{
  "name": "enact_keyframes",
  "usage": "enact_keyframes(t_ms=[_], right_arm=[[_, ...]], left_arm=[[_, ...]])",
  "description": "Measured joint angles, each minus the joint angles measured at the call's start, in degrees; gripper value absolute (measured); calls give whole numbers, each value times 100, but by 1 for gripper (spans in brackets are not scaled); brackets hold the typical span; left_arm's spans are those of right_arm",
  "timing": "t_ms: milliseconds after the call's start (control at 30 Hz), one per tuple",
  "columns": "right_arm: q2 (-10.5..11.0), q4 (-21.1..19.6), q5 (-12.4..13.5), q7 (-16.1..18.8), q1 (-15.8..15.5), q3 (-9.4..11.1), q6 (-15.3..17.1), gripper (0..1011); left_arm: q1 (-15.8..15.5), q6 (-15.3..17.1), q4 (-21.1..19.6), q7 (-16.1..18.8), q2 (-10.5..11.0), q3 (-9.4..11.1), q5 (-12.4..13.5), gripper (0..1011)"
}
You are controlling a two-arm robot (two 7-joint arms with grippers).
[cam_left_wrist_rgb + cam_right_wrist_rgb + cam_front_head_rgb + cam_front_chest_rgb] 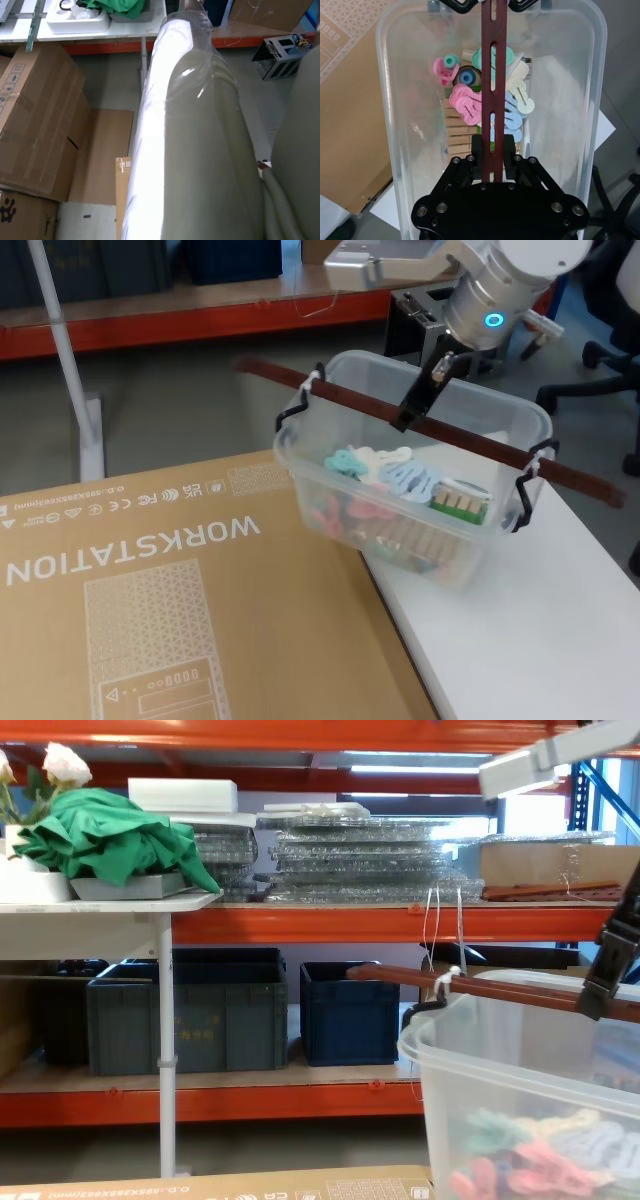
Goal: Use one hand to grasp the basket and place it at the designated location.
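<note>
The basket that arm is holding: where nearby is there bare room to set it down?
Bare white table lies right of the basket, toward the robot, bordered by the cardboard box, whose flat top is also free. Crowded spot: the handle, clamped by the right gripper.

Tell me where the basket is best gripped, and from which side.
The thin bar handle, near its middle, from above. It spans the open top of the basket end to end, so a mid-bar pinch likely hangs level. The right gripper is shut on it there.
</note>
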Motion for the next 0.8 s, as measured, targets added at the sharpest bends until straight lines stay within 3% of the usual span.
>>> enact_keyframes(t_ms=[333, 800], right_arm=[[-99, -77, 81, -47, 129, -115, -152, 235], [-385, -272, 353, -146, 229, -334, -744, 235]], left_arm=[[0, 0, 0, 0, 0, 0, 1, 0], [0, 0, 0, 0, 0, 3, -1, 0]])
